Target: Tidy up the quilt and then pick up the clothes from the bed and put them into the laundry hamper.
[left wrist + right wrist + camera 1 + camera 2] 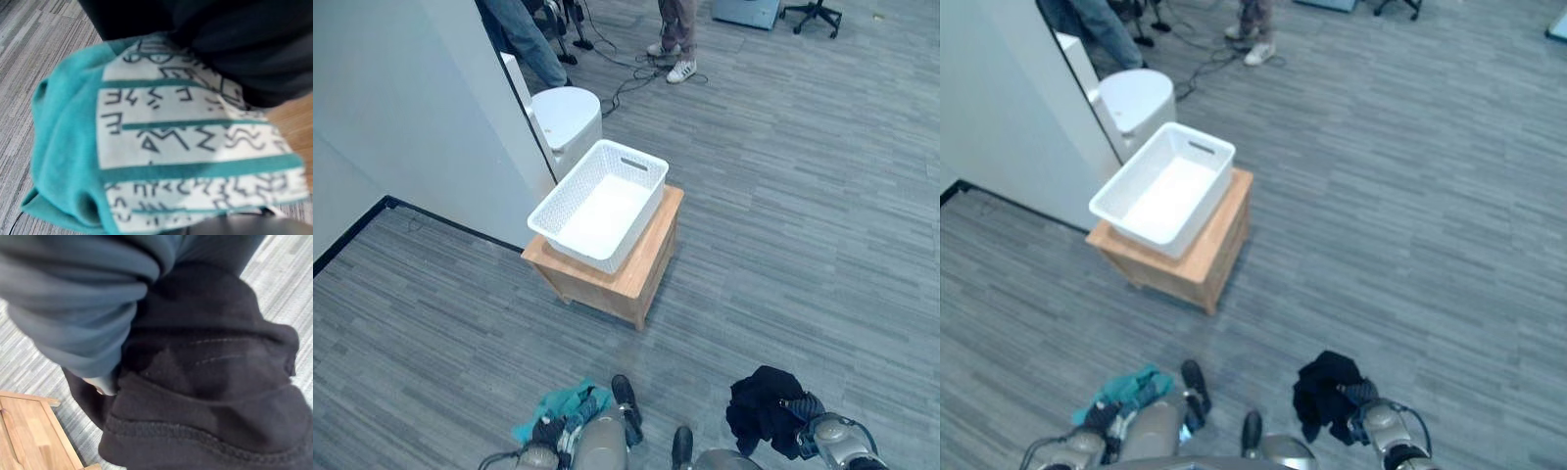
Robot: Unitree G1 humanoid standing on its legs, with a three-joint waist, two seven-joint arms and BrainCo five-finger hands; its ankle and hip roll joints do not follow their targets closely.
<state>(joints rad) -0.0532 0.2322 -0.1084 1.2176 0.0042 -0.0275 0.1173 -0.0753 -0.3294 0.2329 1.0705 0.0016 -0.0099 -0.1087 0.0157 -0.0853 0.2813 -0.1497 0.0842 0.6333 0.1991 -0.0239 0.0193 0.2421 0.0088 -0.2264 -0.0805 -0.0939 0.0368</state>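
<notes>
A white perforated laundry hamper stands empty on a small wooden table ahead of me. Low at the left, my left hand is shut on a teal garment whose white patterned panel fills the left wrist view. Low at the right, my right hand is shut on a bunched black garment, seen up close as dark folds in the right wrist view. Both garments hang above the floor, well short of the hamper.
A white round bin stands behind the table, against a grey partition wall. Two people's legs and floor cables are at the far end, with an office chair at the top right. Grey carpet surrounds the table.
</notes>
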